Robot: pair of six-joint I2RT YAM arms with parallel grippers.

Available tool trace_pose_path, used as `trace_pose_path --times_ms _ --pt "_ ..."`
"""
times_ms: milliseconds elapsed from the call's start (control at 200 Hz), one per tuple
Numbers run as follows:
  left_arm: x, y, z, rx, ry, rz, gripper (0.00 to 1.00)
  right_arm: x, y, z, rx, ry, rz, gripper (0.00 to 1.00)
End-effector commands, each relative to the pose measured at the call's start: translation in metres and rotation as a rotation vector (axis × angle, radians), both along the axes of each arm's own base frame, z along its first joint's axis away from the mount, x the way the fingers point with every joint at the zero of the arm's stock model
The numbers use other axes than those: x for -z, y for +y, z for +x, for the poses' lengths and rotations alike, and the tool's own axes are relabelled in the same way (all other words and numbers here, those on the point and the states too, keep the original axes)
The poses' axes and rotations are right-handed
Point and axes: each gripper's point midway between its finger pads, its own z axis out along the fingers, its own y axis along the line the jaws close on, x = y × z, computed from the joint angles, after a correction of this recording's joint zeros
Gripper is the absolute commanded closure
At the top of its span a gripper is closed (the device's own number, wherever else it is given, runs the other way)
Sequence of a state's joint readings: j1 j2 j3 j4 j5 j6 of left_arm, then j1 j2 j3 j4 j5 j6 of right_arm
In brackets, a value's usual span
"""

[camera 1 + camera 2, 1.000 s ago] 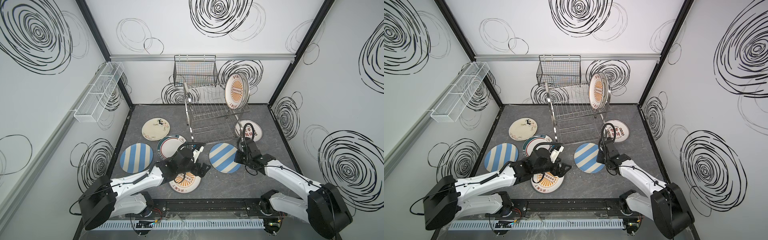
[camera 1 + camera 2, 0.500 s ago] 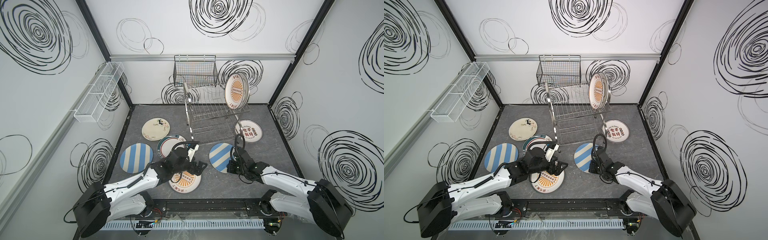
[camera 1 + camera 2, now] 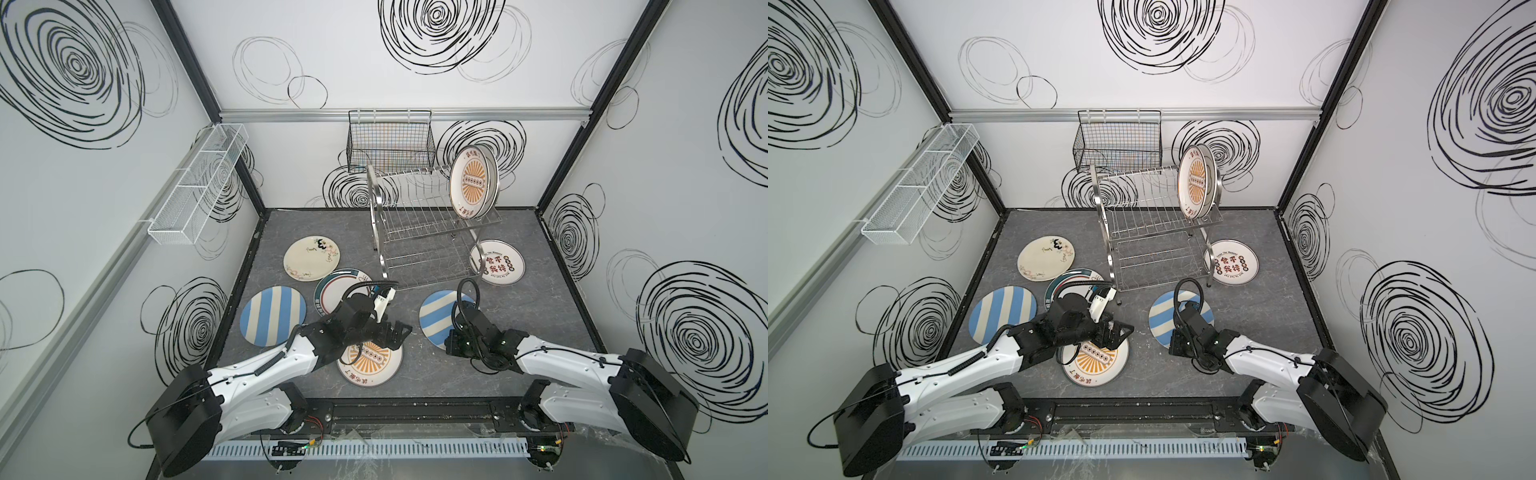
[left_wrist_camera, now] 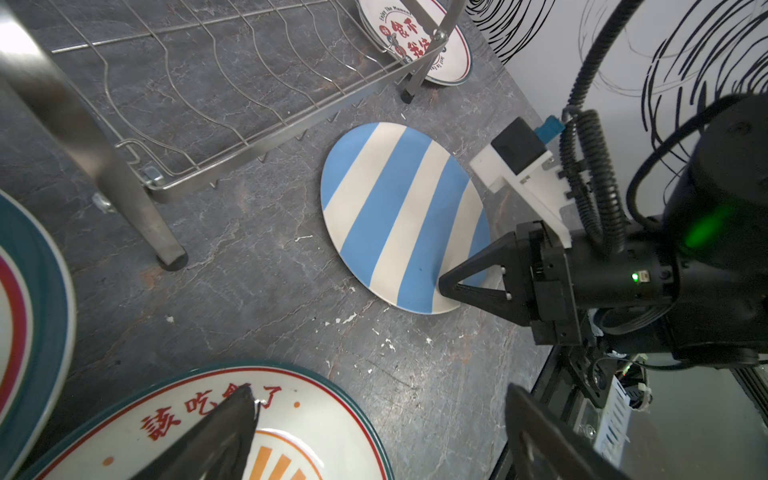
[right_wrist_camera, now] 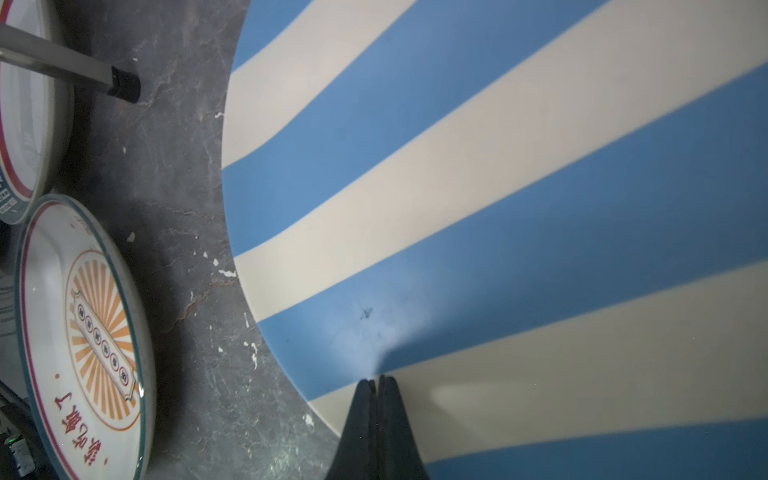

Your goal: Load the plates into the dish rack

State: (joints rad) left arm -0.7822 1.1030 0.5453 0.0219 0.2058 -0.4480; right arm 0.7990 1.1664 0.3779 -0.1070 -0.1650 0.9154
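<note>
View from above onto a grey tabletop [image 3: 528, 320]. The right gripper [image 5: 376, 386] has its two fingers pressed together, with the tips at the near rim of a blue-and-cream striped plate [image 3: 432, 311] lying flat right of centre (nothing is pinched between them). The left gripper [image 4: 380, 392] is spread wide, well above the table beside an orange sunburst plate [image 3: 370, 365] at near centre. The steel dish rack [image 3: 424, 232] stands at far centre, and a second sunburst plate [image 3: 473, 183] stands upright at the right end of its upper tier. A white plate with red characters [image 3: 498, 266] lies flat at the rack's right. To the left lie a floral cream plate [image 3: 311, 257], a teal-rimmed plate [image 3: 332, 286] and another striped plate [image 3: 272, 316].
</note>
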Motion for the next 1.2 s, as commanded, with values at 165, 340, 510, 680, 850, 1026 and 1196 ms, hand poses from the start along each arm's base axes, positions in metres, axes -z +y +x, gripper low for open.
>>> trace_pose_path --times_ms 165,340,510,680,850,1026,1196 --pt "-0.009 -0.011 0.006 0.024 -0.035 -0.034 0.04 -0.005 -0.015 -0.023 0.004 0.069 -0.075 0.98" --pt "-0.004 -0.033 0.003 0.061 -0.066 -0.039 0.04 -0.048 -0.049 0.023 0.151 -0.089 -0.148 0.65" --pt "0.005 -0.055 0.001 0.068 -0.05 -0.072 0.04 -0.061 -0.099 0.052 0.289 -0.169 -0.172 0.48" --pt "0.024 -0.062 0.005 0.045 -0.039 -0.041 0.04 -0.054 -0.124 0.061 0.348 -0.17 -0.153 0.32" --pt "0.04 -0.073 0.009 0.056 -0.017 -0.032 0.04 -0.042 -0.124 0.069 0.344 -0.147 -0.13 0.28" --pt "0.047 -0.085 0.008 0.089 0.003 -0.046 0.04 -0.018 -0.129 0.065 0.332 -0.049 -0.178 0.28" --pt "0.055 -0.094 0.009 0.113 0.015 -0.035 0.04 0.001 -0.133 0.058 0.318 0.031 -0.179 0.26"
